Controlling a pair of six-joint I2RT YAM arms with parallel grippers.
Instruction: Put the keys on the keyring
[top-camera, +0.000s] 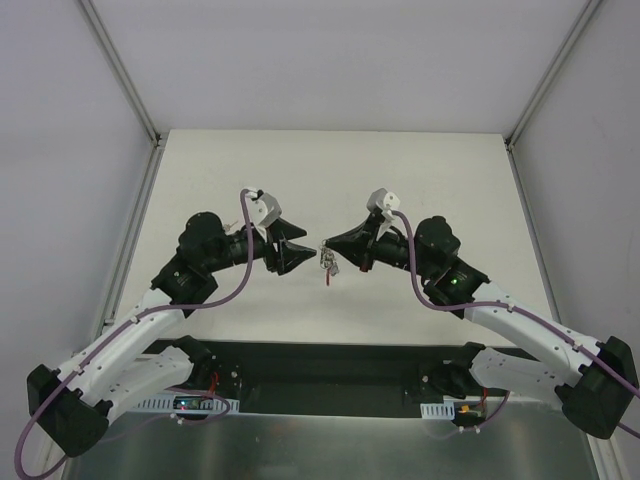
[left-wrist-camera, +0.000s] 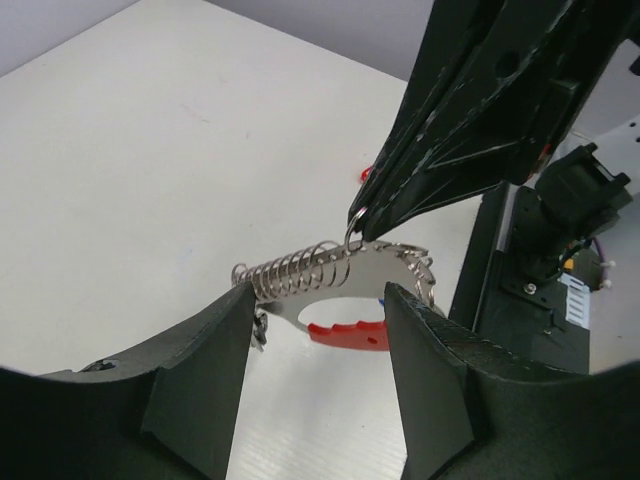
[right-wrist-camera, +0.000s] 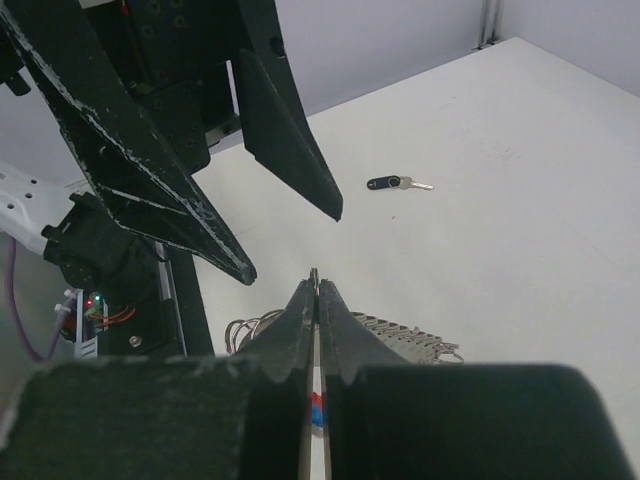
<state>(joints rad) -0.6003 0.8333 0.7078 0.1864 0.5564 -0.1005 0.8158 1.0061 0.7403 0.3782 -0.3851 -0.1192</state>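
My right gripper (top-camera: 325, 245) is shut on the keyring's small silver ring (right-wrist-camera: 314, 275) and holds it above the table. The keyring (top-camera: 328, 263) hangs below it, with its coiled silver chain (left-wrist-camera: 298, 268) and red curved clip (left-wrist-camera: 346, 335). A bit of blue and red (right-wrist-camera: 318, 408) shows between the right fingers. My left gripper (top-camera: 302, 252) is open and empty, its fingers (left-wrist-camera: 210, 350) pointing at the hanging clip without touching it. The black key (right-wrist-camera: 392, 184) lies flat on the table beyond the left gripper (right-wrist-camera: 290, 243). A bit of the red tag of the other key shows on the table past the right gripper.
The white table (top-camera: 330, 165) stretches behind both grippers, between grey side walls. A black base strip (top-camera: 330, 365) runs along the near edge by the arm mounts.
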